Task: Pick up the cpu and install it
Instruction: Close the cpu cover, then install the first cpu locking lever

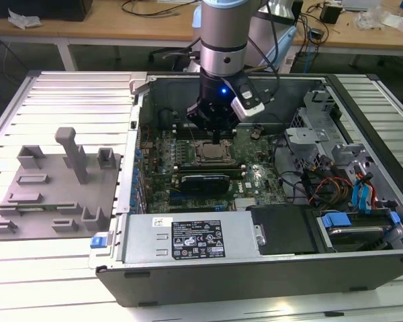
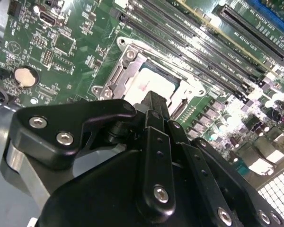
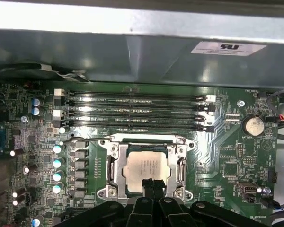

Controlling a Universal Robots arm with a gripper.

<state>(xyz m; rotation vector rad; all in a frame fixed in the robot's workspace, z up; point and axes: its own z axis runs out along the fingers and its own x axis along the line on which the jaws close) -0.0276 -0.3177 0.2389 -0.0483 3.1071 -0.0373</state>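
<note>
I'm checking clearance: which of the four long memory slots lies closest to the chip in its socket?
The slot right beside the socket frame around the chip; the other three lie beyond it, toward the case wall.

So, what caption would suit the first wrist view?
Robot gripper over the silver cpu, which lies in its metal-framed socket on the green motherboard.
</note>
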